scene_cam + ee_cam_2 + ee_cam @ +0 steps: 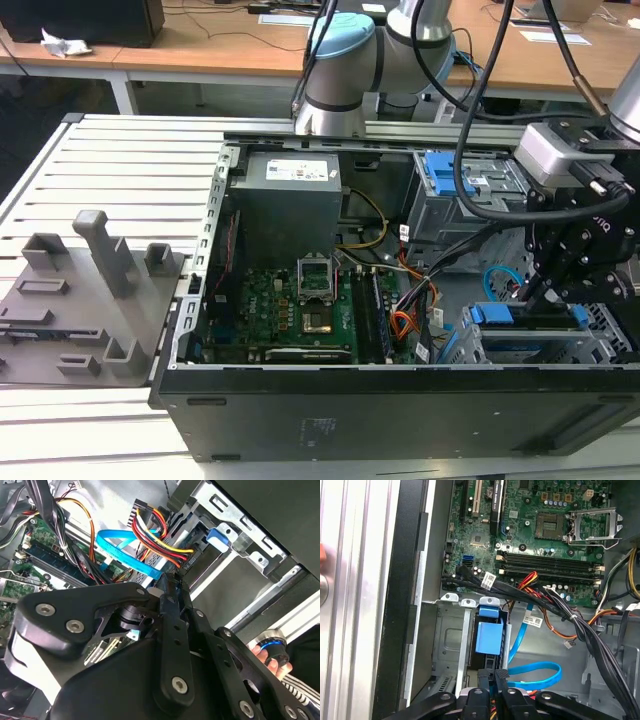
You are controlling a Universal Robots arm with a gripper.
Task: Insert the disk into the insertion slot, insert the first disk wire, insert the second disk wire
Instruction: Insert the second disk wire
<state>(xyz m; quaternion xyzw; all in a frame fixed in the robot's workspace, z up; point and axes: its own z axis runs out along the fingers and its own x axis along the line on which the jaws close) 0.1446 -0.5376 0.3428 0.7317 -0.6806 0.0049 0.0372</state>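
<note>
My gripper (pixel 492 676) is reaching down at the back end of the slot (pixel 451 645), and my jaws are standing close together there, most likely pinching something. In the second wrist view my fingertips (pixel 172 580) are pressing in right where the blue cable (pixel 125 550) and the bundle of red, yellow and black wires (pixel 160 537) are meeting the drive's rear edge. The blue cable (pixel 532 672) is looping flat just beside my fingers and running up toward the motherboard (pixel 540 525). The disk (pixel 487 632) is sitting inside the slot, its blue caddy showing between the grey rails just ahead of my tips. In the exterior view my gripper (pixel 527 292) is hanging over that same bay at the case's (pixel 400 410) near corner on the exterior view's right, with the caddy's blue tabs (pixel 490 314) showing beside it. Behind it the taller cage (pixel 465 190) with blue latches is standing, and the power supply (pixel 290 205) is lying farther toward the exterior view's left. A person's fingers (pixel 267 656) are showing at the table's edge in the second wrist view.
</note>
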